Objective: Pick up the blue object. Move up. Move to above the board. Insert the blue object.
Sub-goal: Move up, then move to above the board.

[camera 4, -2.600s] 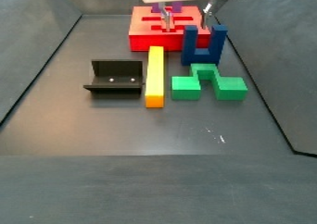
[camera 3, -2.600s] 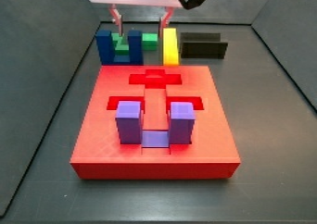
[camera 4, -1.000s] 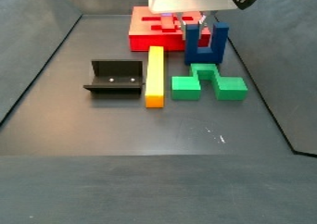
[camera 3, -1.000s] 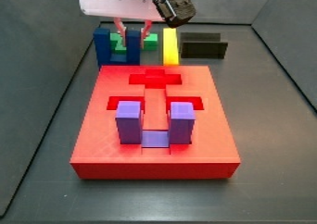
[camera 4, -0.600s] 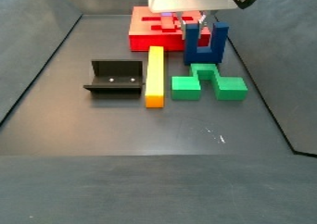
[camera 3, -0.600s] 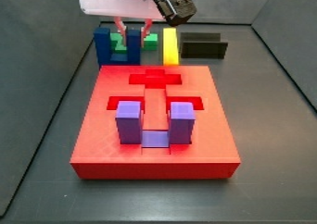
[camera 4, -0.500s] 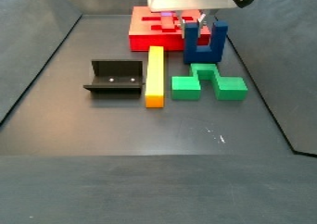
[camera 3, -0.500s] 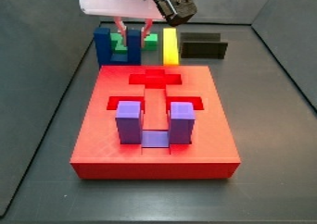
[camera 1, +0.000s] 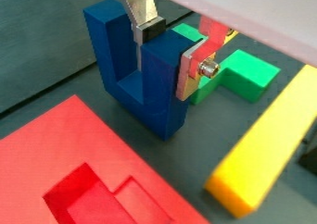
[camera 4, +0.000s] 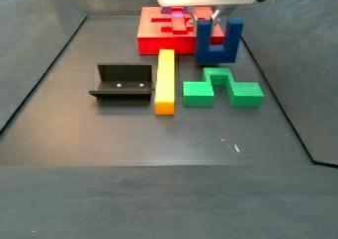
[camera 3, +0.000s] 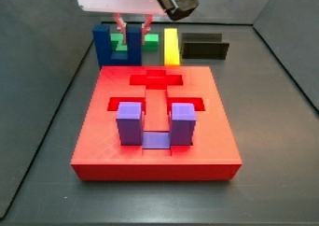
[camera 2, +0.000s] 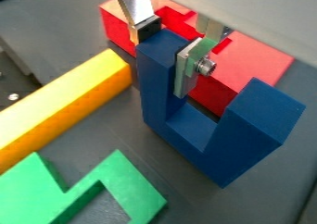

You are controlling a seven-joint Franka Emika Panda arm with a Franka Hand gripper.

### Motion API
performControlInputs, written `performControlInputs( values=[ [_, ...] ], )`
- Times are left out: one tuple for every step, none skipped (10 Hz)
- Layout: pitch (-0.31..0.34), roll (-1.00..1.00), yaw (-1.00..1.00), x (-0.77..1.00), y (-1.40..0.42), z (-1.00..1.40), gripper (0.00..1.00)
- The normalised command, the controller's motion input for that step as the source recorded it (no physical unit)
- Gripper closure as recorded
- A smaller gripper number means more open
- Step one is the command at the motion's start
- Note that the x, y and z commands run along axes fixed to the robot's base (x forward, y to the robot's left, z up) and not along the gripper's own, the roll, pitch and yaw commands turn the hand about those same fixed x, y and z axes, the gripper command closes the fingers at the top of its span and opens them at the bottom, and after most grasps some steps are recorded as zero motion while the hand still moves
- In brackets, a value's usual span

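The blue object (camera 1: 148, 93) is a dark blue U-shaped block held just above the floor just behind the red board (camera 3: 112, 155). It shows in both wrist views (camera 2: 168, 103) and both side views (camera 3: 104, 45) (camera 4: 231, 43). My gripper (camera 1: 171, 52) straddles one upright prong, with a silver finger pressed on each side of it. The gripper also shows in the other wrist view (camera 2: 169, 50) and in both side views (camera 3: 131, 26) (camera 4: 207, 24). The board has a cross-shaped slot near the blue object.
A purple U-shaped block (camera 3: 156, 122) sits in the board's near slot. A green block (camera 4: 218, 87) and a yellow bar (camera 4: 165, 80) lie beside the blue object. The fixture (camera 4: 123, 83) stands beyond the yellow bar. Grey walls ring the floor.
The fingers, wide apart 2.6 s ago, have narrowed onto the blue prong. In the last half second the gripper and block sit very slightly higher.
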Motion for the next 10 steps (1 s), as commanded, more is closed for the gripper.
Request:
performControlInputs(
  values=[
    [0.050,0.00,-0.06,-0.10,-0.04,0.76,1.00],
    [0.071,-0.01,-0.06,-0.12,-0.04,0.65,1.00],
    [0.035,-0.07,-0.03,-0.03,0.00,0.21,1.00],
    [0.000,0.00,0.00,0.00,0.00,1.40,1.00],
    [0.025,0.01,0.01,-0.02,0.00,1.40,1.00],
    [0.033,-0.01,0.00,-0.05,-0.01,1.40,1.00],
    [0.004,-0.04,0.00,-0.02,0.01,1.40,1.00],
    [0.067,-0.03,0.00,0.04,0.00,0.94,1.00],
    [0.086,-0.03,-0.01,0.03,0.00,0.61,1.00],
    [0.066,-0.04,0.00,0.03,0.01,0.34,1.00]
  ],
)
